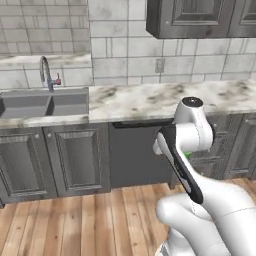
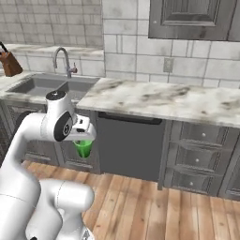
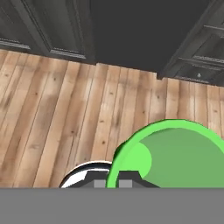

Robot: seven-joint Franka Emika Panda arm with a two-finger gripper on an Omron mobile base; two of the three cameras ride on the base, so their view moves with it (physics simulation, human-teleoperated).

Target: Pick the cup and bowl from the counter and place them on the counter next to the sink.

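Note:
A bright green cup point(image 2: 84, 148) hangs under my hand, with my gripper point(image 2: 84, 142) shut on its rim. It is held low over the wooden floor, in front of the dark cabinets and below counter height. In the hand view the cup point(image 3: 175, 157) shows from above, its open mouth filling the lower right, with the gripper point(image 3: 116, 181) at its rim. A sliver of the cup point(image 1: 186, 155) peeks out beside my forearm. The white marble counter point(image 1: 150, 100) runs right from the grey sink point(image 1: 40, 102) with its curved tap point(image 1: 46, 72). The bowl is out of view.
A dark dishwasher panel point(image 2: 129, 145) sits under the counter right of my hand, with drawers point(image 2: 197, 154) further right. A knife block point(image 2: 8, 63) stands left of the sink point(image 2: 47, 84). Upper cabinets point(image 1: 200, 17) hang above the counter.

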